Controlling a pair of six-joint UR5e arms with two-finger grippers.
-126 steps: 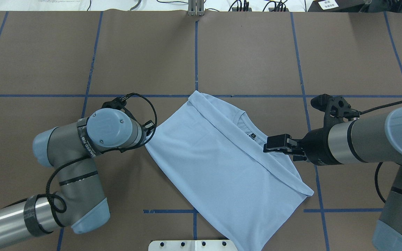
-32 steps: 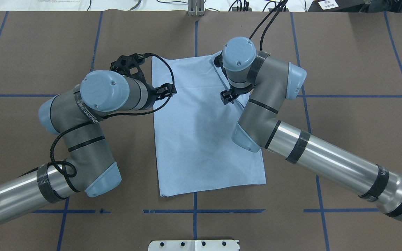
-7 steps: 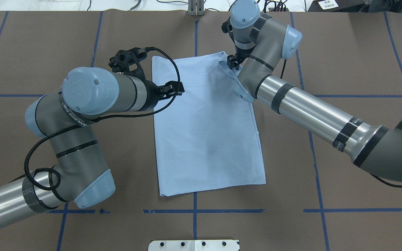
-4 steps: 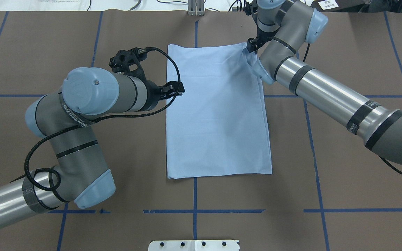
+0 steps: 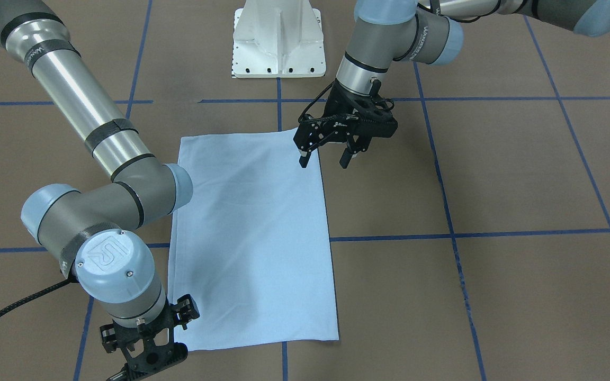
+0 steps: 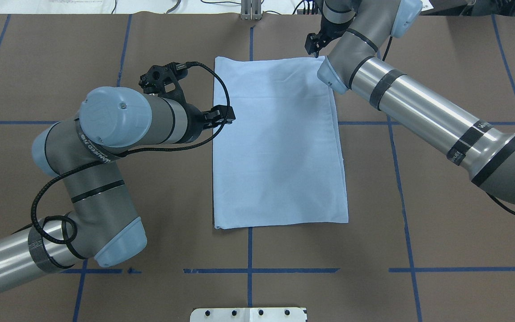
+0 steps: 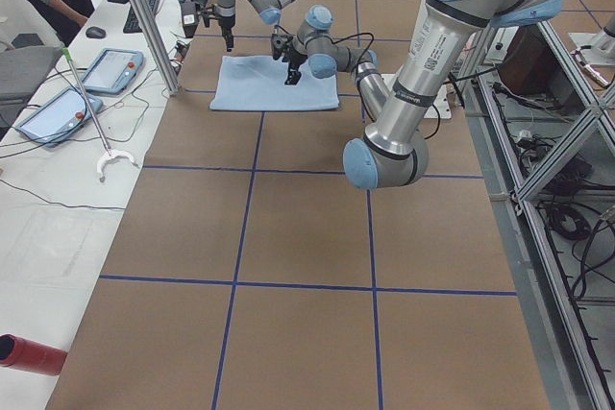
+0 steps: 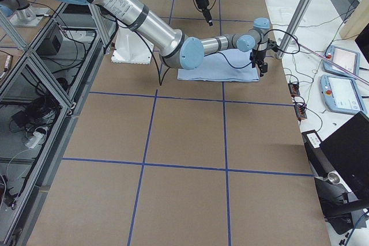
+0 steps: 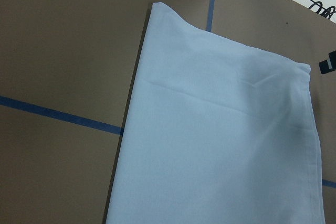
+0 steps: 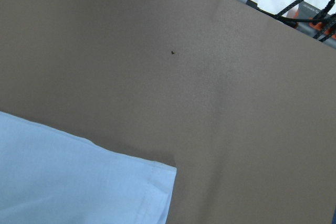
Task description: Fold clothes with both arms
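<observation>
The left hand (image 5: pixel 323 159), fingers spread and empty, points down over the left long edge of the shirt (image 5: pixel 252 238). The shirt lies flat on the table (image 5: pixel 495 185), a folded strip running away from the robot. The right hand (image 6: pixel 313 44) hangs just beyond its far right corner, open.

Folded T-shirt (image 6: pixel 280 143) lies flat; left tool (image 6: pixel 224 117) over its edge, right tool (image 6: pixel 313 44) at a corner.
</observation>
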